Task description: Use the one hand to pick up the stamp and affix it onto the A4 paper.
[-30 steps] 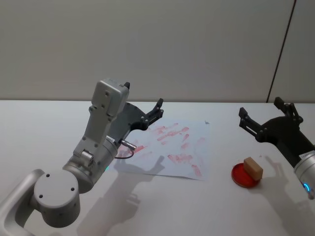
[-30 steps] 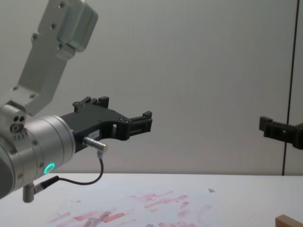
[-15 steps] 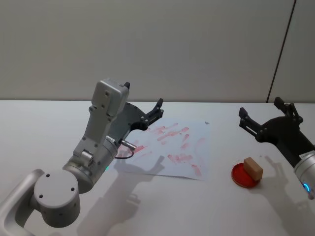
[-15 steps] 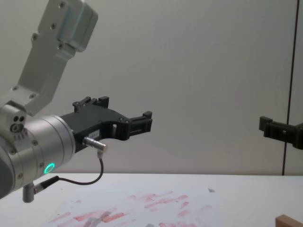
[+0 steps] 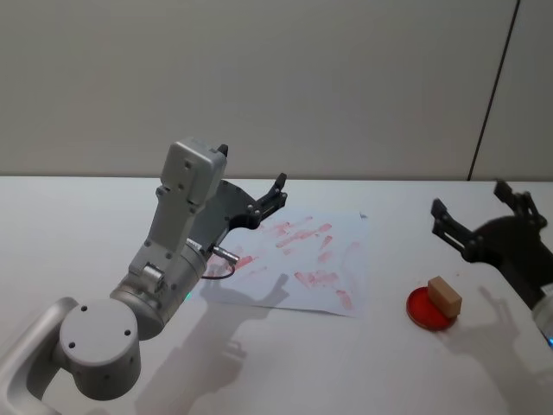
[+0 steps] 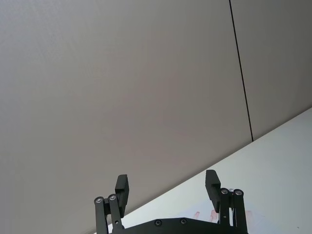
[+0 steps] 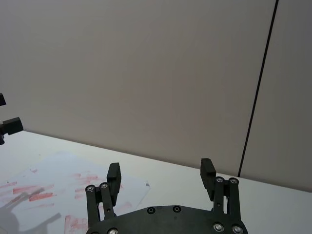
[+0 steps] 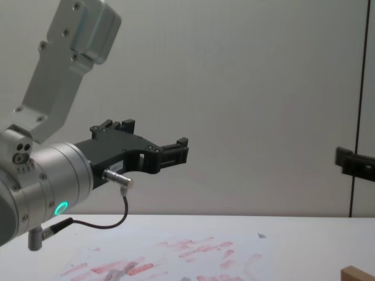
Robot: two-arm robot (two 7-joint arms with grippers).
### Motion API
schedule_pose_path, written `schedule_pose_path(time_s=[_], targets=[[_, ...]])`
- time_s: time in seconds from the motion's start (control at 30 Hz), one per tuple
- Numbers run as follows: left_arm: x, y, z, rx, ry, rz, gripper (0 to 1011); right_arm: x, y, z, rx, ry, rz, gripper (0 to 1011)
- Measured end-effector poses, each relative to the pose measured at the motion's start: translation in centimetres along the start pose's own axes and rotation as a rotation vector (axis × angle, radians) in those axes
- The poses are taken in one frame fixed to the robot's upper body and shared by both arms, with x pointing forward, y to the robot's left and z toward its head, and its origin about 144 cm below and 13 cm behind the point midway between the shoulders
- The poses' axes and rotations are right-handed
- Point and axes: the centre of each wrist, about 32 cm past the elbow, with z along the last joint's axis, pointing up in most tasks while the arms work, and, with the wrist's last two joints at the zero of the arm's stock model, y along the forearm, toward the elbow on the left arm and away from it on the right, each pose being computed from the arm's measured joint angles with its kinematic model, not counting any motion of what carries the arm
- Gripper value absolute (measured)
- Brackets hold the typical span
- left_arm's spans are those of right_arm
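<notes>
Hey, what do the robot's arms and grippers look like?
The left arm is silver-grey, with round joints, a boxy link, a green-lit ring and a looping black cable. The left gripper and right gripper are black and two-fingered, with silver screw heads.

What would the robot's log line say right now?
right tool: open, empty, near stamp | stamp: on red pad | left tool: open, raised near A4 paper | stamping: not done
</notes>
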Motion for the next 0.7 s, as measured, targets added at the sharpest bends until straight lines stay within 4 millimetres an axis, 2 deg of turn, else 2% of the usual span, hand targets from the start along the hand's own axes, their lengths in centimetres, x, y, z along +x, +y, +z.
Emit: schedule_pose_path(time_s=[0.43, 0.7], targets=[[0.0, 0.0, 0.0, 0.0, 0.0, 0.0, 1002, -0.4, -4.8, -0.3, -0.115, 0.003, -0.048, 1001], [0.0, 0.0, 0.0, 0.0, 0.0, 0.0, 1002, -0.3, -5.8, -0.6, -0.219, -0.021, -0.05, 1001]])
